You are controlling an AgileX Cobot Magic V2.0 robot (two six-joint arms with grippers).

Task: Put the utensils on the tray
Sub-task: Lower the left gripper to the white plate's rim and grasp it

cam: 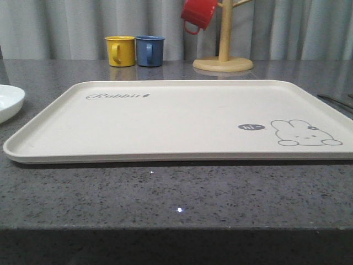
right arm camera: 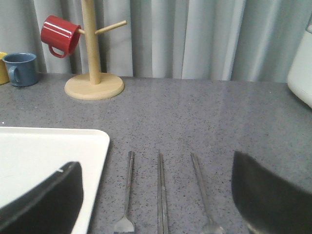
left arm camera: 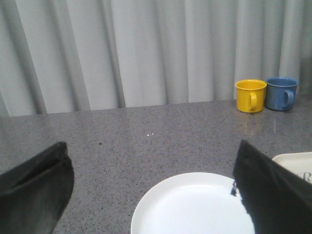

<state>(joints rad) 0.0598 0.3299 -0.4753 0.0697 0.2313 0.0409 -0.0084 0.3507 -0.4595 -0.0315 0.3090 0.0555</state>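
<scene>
The cream tray (cam: 176,118) with "Rabbit" script and a rabbit drawing lies bare across the middle of the table. Three utensils lie side by side on the grey table just right of it: a fork (right arm camera: 128,190), a pair of chopsticks (right arm camera: 161,195) and a spoon (right arm camera: 201,190). Their handles also show at the tray's right edge (cam: 336,101). My right gripper (right arm camera: 156,163) hangs open above them, its fingers straddling all three and holding nothing. My left gripper (left arm camera: 152,148) is open and empty over the white plate (left arm camera: 195,209), left of the tray's corner (left arm camera: 292,161).
The white plate (cam: 8,102) sits at the tray's left. Behind the tray stand a yellow mug (cam: 120,51), a blue mug (cam: 149,51) and a wooden mug tree (cam: 223,55) carrying a red mug (cam: 198,14). A white object (right arm camera: 302,73) stands far right. A curtain closes the back.
</scene>
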